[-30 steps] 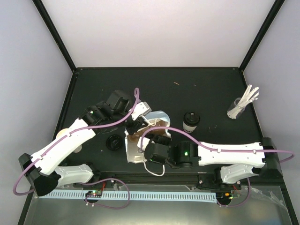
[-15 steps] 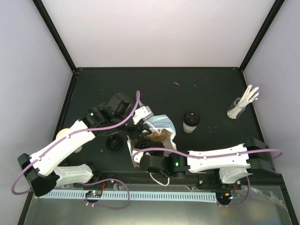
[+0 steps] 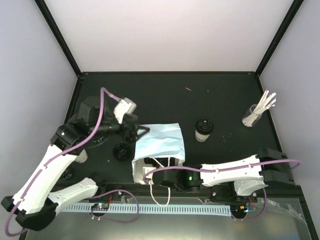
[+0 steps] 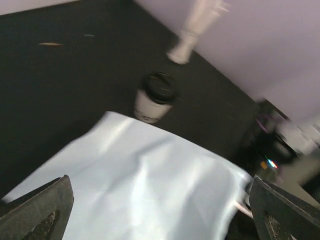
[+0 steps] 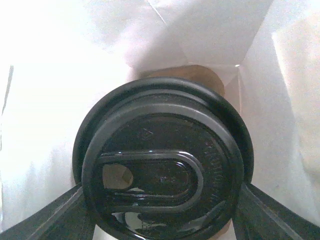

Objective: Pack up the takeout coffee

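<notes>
A: Where is the coffee?
B: One small cream paper cup with black round lid [image 3: 203,130] stands on the black table [image 3: 220,95], beside the light-blue paper bag [image 3: 159,141], which lies on its side. Another lidded cup [image 5: 162,170] is inside the bag.
A: And the grippers?
B: The right gripper [image 5: 160,225] clasps that inner cup; the left gripper [image 4: 165,210] is spread wide over the bag and holds nothing

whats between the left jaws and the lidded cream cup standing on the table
The light-blue paper bag, seen in the left wrist view stretching from the left jaws to the black-lidded cream paper cup.
</notes>
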